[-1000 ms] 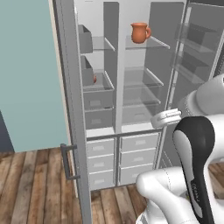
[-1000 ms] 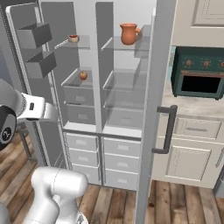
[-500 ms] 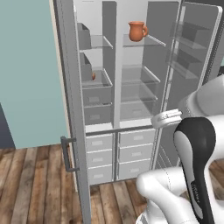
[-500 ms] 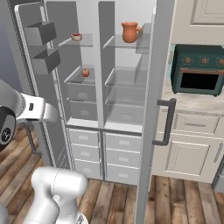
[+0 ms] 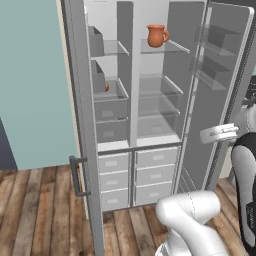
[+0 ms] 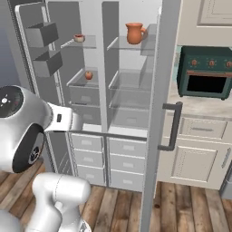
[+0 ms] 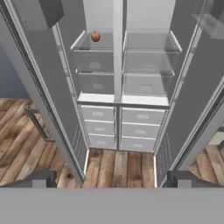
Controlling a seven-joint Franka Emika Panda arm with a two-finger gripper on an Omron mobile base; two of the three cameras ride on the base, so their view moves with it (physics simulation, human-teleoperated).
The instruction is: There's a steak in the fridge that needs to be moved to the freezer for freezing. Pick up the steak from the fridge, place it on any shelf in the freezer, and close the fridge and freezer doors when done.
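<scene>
The left-hand door [image 5: 80, 100] stands swung wide, its bar handle [image 5: 75, 175] facing the room and its grey bins [image 6: 41, 34] jutting in towards the shelves. In the left compartment [image 6: 86, 97], the steak [image 6: 79, 38] lies on the top glass shelf, near the shelf's front edge. It is too small to tell which way its long axis runs. One shelf below it sits the small round fruit [image 6: 89, 75], apart from the steak. I take this left compartment for the fridge, though neither door face shows.

The claw [image 7: 111, 180] is wide open and holds nothing. It hangs well back from the appliance, aimed at the drawers [image 7: 118, 127] and lower shelves. So the steak lies ahead, well above and to the left of its line, a shelf higher than the fruit. The reach should need a lift and a leftward swing. The door bins crowd the left side of that path, and the central divider [image 5: 125, 75] bounds the right.

The right compartment [image 5: 157, 107] has bare shelves below the terracotta jug [image 5: 157, 35], leaving open room there for a later placing. The right-hand door [image 6: 165, 90] is also open, and beyond it a green oven [image 6: 206, 72] sits on the desk [image 6: 199, 106]
</scene>
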